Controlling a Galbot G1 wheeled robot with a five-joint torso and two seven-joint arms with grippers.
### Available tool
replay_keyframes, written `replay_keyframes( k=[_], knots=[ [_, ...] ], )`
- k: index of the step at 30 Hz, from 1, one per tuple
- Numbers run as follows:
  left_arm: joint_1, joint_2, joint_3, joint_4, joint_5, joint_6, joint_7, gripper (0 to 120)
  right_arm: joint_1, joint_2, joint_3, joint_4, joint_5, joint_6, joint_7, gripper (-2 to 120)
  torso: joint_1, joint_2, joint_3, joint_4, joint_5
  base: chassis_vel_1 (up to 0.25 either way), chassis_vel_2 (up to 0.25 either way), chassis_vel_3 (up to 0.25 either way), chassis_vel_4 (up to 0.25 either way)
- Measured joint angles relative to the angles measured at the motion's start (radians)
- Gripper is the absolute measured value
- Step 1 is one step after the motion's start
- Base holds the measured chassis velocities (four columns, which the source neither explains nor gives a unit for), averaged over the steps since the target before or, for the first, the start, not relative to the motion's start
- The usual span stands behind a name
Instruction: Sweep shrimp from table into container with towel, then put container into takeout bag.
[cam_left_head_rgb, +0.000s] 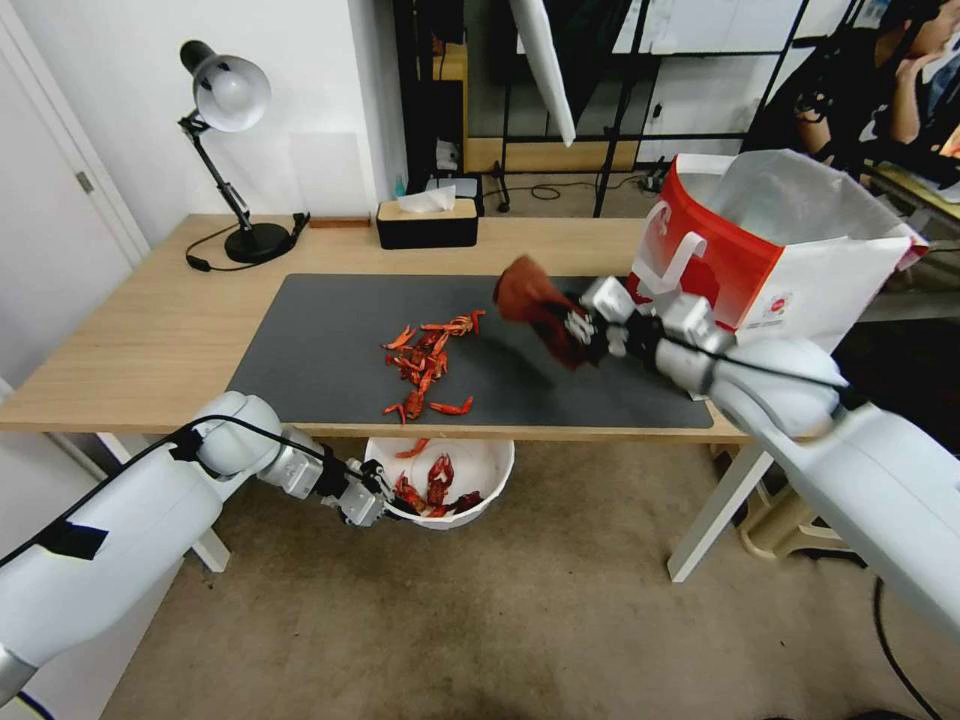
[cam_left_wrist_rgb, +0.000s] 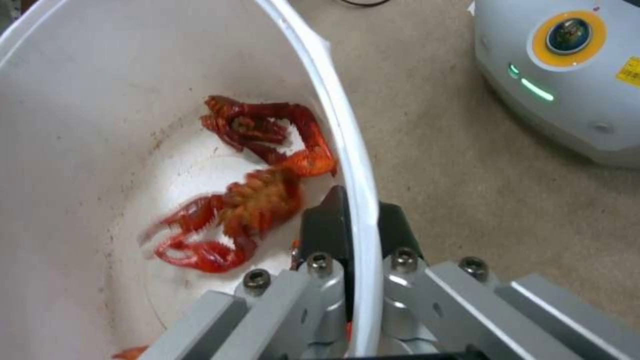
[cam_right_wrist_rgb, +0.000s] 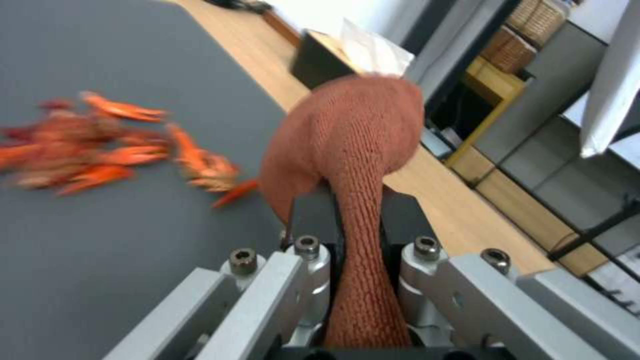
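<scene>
Head view: sweep is partway done. A few shrimp are already in the container (cam_left_head_rgb: 455, 490), which the left claw (cam_left_head_rgb: 385, 500) holds below the near edge of the desk (cam_left_head_rgb: 150, 340), rim just under the mat's front edge. The main pile of shrimp (cam_left_head_rgb: 428, 365) is still on the dark mat (cam_left_head_rgb: 330, 350), strung from mid-mat toward the near edge, with one piece right at the lip above the container. Left wrist view confirms the grip: left claw (cam_left_wrist_rgb: 357, 225) is pinched narrow on the container (cam_left_wrist_rgb: 80, 150) rim, one finger inside, one outside, and a couple of shrimp (cam_left_wrist_rgb: 250, 200) lie on the bottom close to the inner finger. Right claw (cam_left_head_rgb: 580, 330) is clamped on the towel (cam_left_head_rgb: 535, 300), held above the mat, on the takeout bag side of the pile and clear of it (towel looks lifted, not touching the mat, judging by the shadow beneath it). Right wrist view: right claw (cam_right_wrist_rgb: 357, 215) squeezes the towel (cam_right_wrist_rgb: 353, 140) into a narrow neck between the fingers, its bulb bulging past the tips, shrimp (cam_right_wrist_rgb: 100, 150) near but apart from it. Left to do, as I read it: sweep the rest of the pile into the container, then load it into the takeout bag (cam_left_head_rgb: 790, 250), which stands open at the desk's right end.
</scene>
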Motion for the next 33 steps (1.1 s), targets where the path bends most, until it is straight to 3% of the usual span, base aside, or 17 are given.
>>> replay_keyframes(
  k=[3, 11, 23, 33],
  knots=[
    [-0.002, 0.0, -0.006, 0.034, -0.009, -0.019, 0.003, 0, 0.157, 0.115, -0.122, -0.194, -0.069, 0.041, 0.021, 5, 0.0, 0.0, 0.0, 0.0001, -0.0007, 0.0, 0.0, 0.0, 0.0],
    [-0.014, -0.003, -0.012, 0.084, -0.026, -0.048, 0.014, 0, 0.316, 0.268, -0.273, -0.43, -0.126, 0.072, 0.01, 5, 0.0, 0.0, 0.0, 0.0004, -0.0008, 0.0, 0.0, 0.0, 0.0],
    [-0.04, -0.003, -0.01, 0.117, -0.045, -0.067, 0.024, 0, 0.356, 0.304, -0.391, -0.503, -0.133, 0.081, -0.033, 5, 0.0, 0.0, 0.0, 0.0, -0.0003, 0.0, 0.0, 0.0, 0.0],
    [-0.022, 0.005, -0.025, 0.105, -0.05, -0.067, 0.024, 0, 0.323, 0.271, -0.453, -0.383, -0.095, 0.048, -0.079, 5, 0.0, 0.0, 0.0, 0.0, -0.0003, 0.0, 0.0, 0.0, 0.0]
  ],
)
